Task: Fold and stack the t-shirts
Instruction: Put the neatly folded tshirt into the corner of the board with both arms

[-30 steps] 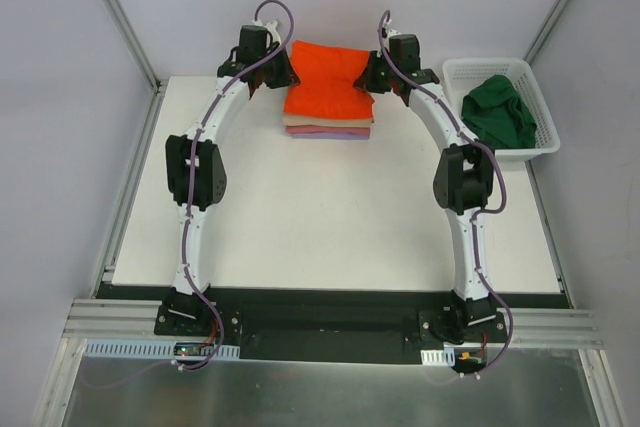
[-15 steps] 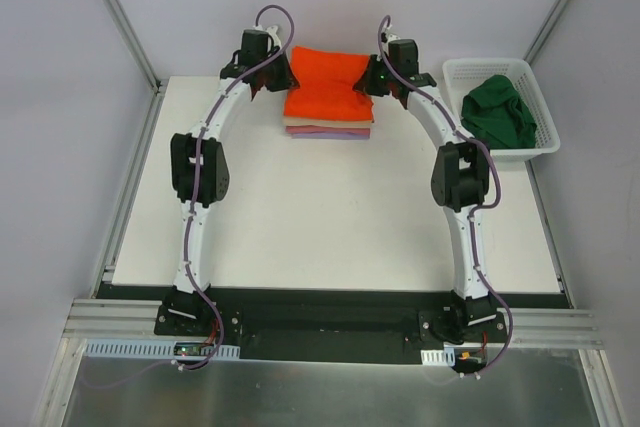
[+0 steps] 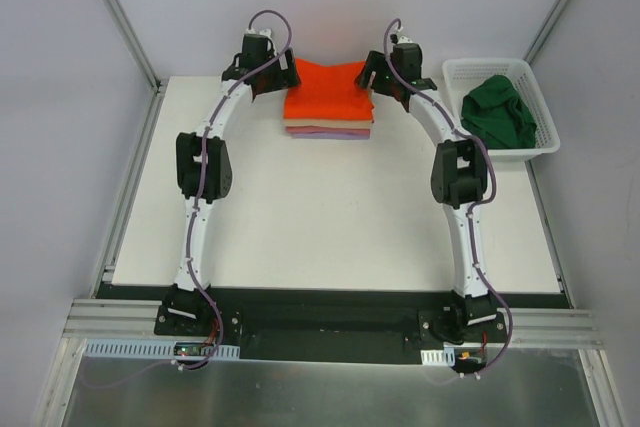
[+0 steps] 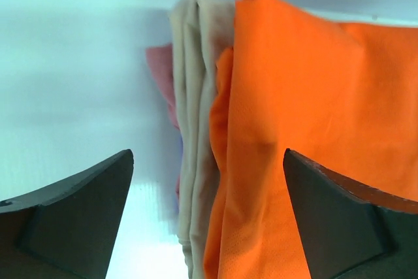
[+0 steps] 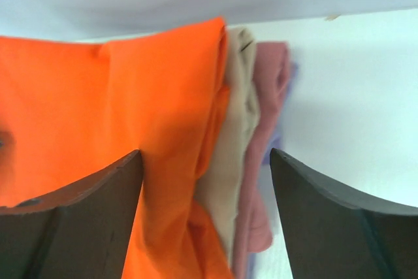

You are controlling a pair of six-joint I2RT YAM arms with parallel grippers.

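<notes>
Orange t-shirt (image 3: pixel 326 90) tops the folded stack (image 3: pixel 327 130) at the worktop's (image 3: pixel 330 217) far edge; left gripper (image 4: pixel 208 158) gapes wide beside it, released. Right gripper (image 5: pixel 206 155) spread too, grasping nothing; green t-shirt (image 3: pixel 500 112) lies in the basket (image 3: pixel 480 63).

The left arm (image 3: pixel 200 162) and right arm (image 3: pixel 460 172) rise in mirrored arcs, elbows bowed outward and wrists turned inward. The left claw (image 3: pixel 282 77) sits just beside the orange t-shirt's (image 3: pixel 325 92) left edge, and the right claw (image 3: pixel 372 77) just beside its right edge. Both claws' jaws are spread wide, clamping nothing.
</notes>
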